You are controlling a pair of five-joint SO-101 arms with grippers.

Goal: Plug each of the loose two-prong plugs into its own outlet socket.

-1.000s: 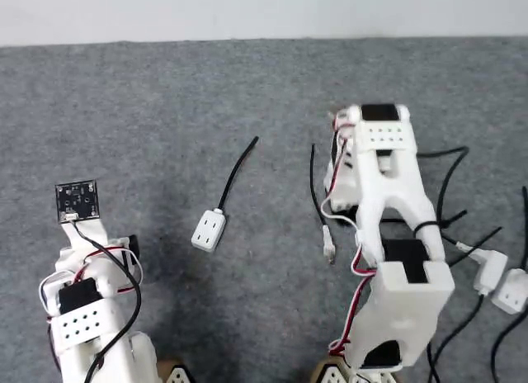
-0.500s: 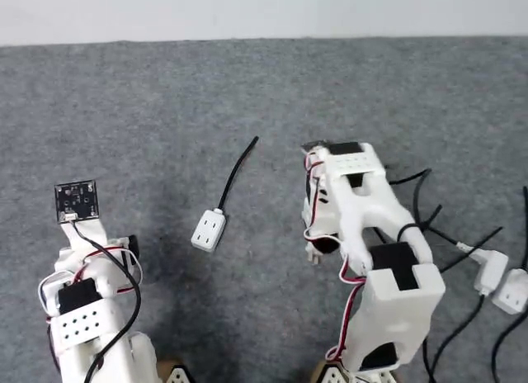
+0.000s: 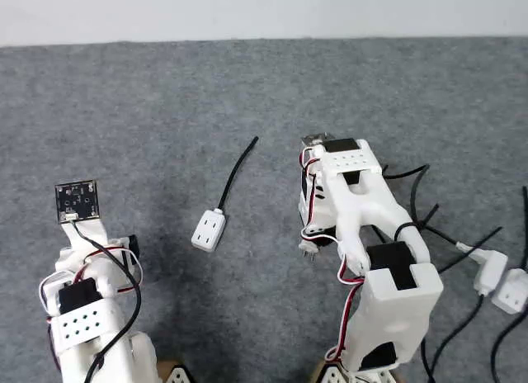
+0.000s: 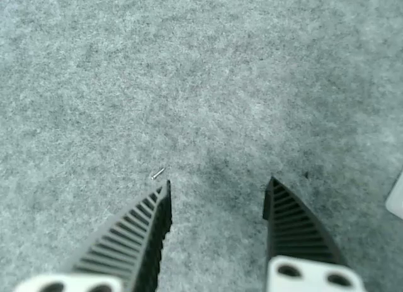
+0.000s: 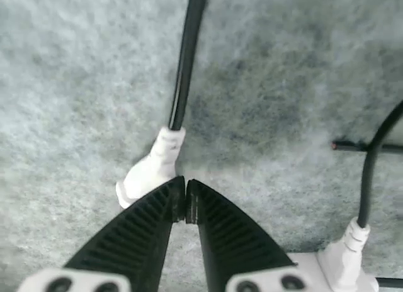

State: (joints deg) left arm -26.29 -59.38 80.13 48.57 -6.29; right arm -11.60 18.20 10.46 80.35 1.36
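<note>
Right gripper (image 5: pixel 186 201) swings in over a loose plug (image 5: pixel 150 172)
Its fingers meet just beside the plug, not clamped on it, so no grasp yet; left gripper (image 4: pixel 217 191) stands parted

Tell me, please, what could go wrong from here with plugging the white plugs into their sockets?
One: the right gripper looks shut beside the white two-prong plug, not around it, so it may only shove it along the grey carpet. Two: the white outlet socket on its black cord lies loose, apart from the open left gripper; it could slide when pushed.
</note>
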